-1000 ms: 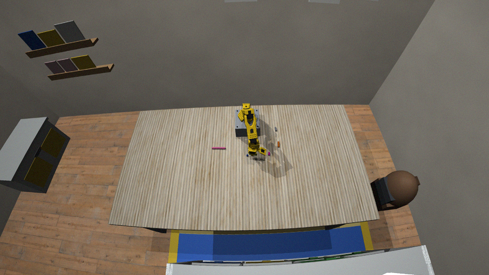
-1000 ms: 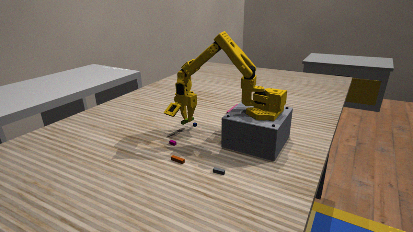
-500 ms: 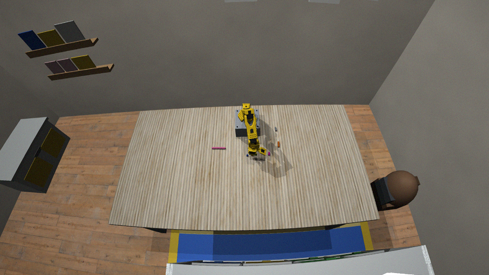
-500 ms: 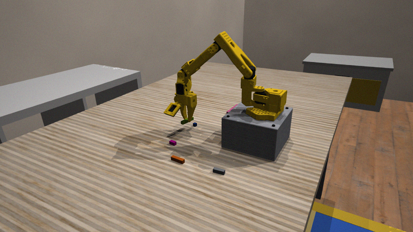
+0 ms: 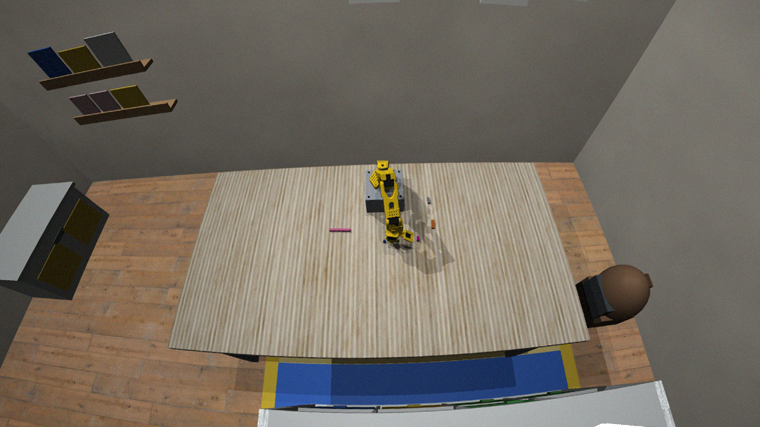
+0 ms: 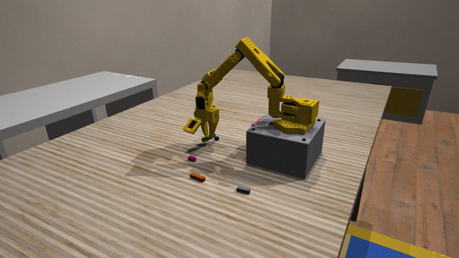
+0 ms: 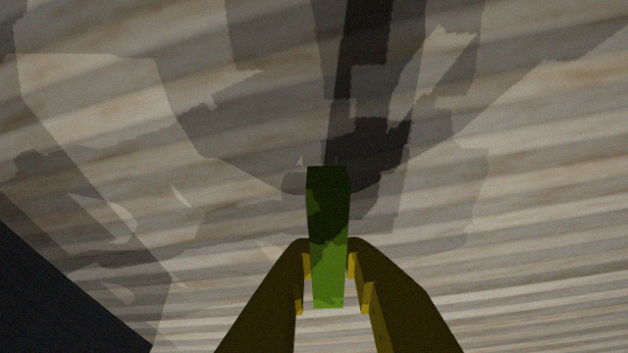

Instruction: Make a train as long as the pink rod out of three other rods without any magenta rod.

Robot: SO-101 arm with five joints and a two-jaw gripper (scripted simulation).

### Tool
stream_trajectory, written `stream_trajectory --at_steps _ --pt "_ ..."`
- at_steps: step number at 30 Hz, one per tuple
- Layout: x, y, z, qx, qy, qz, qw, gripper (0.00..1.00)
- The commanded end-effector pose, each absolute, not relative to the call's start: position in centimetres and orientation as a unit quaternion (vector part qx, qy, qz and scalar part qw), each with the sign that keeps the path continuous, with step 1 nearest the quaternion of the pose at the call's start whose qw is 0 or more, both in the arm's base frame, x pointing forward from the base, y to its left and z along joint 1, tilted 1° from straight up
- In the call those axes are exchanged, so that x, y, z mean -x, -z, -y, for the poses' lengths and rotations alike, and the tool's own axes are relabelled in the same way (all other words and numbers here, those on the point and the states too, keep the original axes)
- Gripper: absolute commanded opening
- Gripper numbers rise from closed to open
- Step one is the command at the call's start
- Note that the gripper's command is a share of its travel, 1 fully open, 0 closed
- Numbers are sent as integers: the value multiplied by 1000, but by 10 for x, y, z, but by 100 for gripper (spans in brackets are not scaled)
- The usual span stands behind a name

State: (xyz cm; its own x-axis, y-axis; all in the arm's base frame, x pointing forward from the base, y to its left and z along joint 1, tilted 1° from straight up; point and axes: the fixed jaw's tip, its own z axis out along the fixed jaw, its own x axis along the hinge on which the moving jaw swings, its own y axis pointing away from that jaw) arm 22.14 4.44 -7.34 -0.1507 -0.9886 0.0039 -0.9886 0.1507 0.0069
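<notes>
The yellow gripper [image 7: 328, 279] is clamped on a short lime rectangular rod [image 7: 328, 230], held off the striped wooden table [image 6: 84, 205] with its long axis running straight out ahead of the fingers. A small blue cube rod [image 6: 216, 138] lies just beside the gripper. Farther off, the long pink rod [image 5: 339, 230] lies flat, well apart to one side; an orange rod [image 6: 197, 176] and a grey rod [image 6: 243, 189] lie on the other

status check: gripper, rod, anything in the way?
Gripper shut on lime rod, held above the table. Blue rod lies close beside it; magenta rod, orange rod, grey rod apart. No train yet.
</notes>
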Motion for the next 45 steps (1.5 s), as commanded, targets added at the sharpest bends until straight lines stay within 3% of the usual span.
stream_trajectory --at_steps 1,45 --pt "-224 77 -48 -652 -2 758 -3 0" --pt "-225 82 -48 -653 -3 758 -6 0"
